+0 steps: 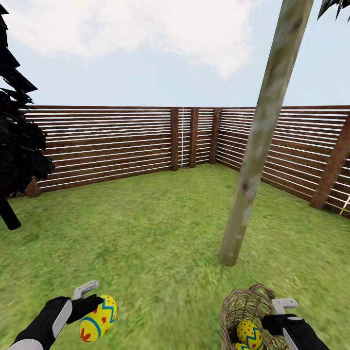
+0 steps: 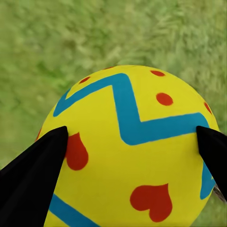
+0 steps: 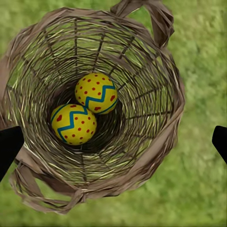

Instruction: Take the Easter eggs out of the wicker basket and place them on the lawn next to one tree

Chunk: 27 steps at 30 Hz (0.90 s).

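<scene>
Grass of the lawn [image 1: 160, 223] spreads to a slatted fence [image 1: 107, 146] that closes the garden, with a dark cypress-like tree [image 1: 17, 146] at the left edge. A pale-trunked tree [image 1: 257, 146] rises from the turf ahead and a little right, near the robot. The basket [image 1: 238, 311] sits low on the right, close in front of that trunk; whether it rests on the grass or is carried cannot be told. Two eggs [image 3: 84, 108] lie touching at its bottom, seen from above by the right wrist camera. The right gripper [image 1: 284, 316] sits at the basket's rim, its fingertips spread wide to either side, so it looks open around the basket. The left gripper [image 1: 90, 299] is clamped on the third egg [image 1: 98, 318], held over the grass. Judging by this, one egg is out but not yet laid down, and two remain to be lifted out.
</scene>
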Tool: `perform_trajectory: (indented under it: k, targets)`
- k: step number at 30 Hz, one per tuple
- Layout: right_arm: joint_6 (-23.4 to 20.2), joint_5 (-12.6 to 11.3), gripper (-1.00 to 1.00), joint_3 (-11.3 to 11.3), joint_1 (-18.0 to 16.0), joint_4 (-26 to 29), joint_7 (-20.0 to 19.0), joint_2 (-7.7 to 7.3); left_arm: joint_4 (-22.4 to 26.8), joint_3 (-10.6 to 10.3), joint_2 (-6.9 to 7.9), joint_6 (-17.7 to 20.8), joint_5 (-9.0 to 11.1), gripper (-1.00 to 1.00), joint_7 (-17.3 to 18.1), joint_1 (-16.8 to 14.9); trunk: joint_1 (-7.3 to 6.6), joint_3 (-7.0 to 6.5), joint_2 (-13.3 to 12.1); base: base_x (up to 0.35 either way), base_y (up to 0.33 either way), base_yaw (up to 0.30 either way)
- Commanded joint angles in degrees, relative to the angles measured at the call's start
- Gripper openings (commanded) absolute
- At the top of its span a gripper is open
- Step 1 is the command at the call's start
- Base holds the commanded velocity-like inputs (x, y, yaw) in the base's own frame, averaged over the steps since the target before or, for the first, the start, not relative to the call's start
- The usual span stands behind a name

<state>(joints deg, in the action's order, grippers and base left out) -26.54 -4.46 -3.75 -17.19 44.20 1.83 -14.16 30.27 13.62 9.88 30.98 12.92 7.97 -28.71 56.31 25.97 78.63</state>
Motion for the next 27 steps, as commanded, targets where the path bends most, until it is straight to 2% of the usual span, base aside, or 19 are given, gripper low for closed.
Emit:
perform_trajectory:
  k: [1,11,17,18,20,21,23,27]
  targets:
    - [-0.27,-0.46,1.0,-0.23,-0.02,0.08,0.19,-0.08,0.11,0.31,-0.03,0.39,0.13,-1.0,0.27,-0.03,0.0,0.07,0.04,0.0,0.0,0.0]
    - [-0.27,-0.37,1.0,-0.21,-0.03,0.01,0.19,0.01,0.48,0.31,0.05,0.29,0.18,-1.0,0.34,-0.03,2.2,1.86,4.05,0.0,0.0,0.0]
    - [-0.27,-0.37,1.0,-0.2,-0.03,-0.08,0.19,0.1,1.22,0.22,0.02,-2.85,0.19,-1.0,0.38,-0.03,3.51,2.94,6.46,0.0,0.0,0.0]
    - [-0.27,-0.37,1.0,-0.2,-0.03,-0.08,0.19,0.1,2.4,0.44,-0.03,-6.22,0.23,-1.0,-0.08,-0.03,3.73,3.12,6.86,0.0,0.0,0.0]
    - [-0.27,-0.37,1.0,-0.21,-0.03,-0.08,0.19,0.1,6.18,2.12,-0.03,-14.85,0.53,-1.0,-3.49,0.01,4.17,3.48,7.66,0.0,0.0,0.0]
    - [-0.27,-0.37,1.0,-0.2,-0.03,-0.08,0.19,0.1,7.65,2.34,-0.03,-15.92,0.53,-1.0,-4.36,-0.01,4.39,3.66,8.06,0.0,0.0,0.0]
    - [-0.27,-0.41,1.0,-0.2,-0.03,-0.08,0.14,0.1,15.0,2.63,-0.05,-17.81,0.5,-1.0,-5.83,-0.03,4.83,4.01,8.86,0.0,0.0,0.0]
    - [-0.38,-0.33,1.0,-0.33,-0.03,-0.16,0.17,0.45,20.27,2.74,-0.14,-18.06,0.71,-1.0,-6.34,-0.03,5.71,4.73,10.47,0.0,0.0,0.0]
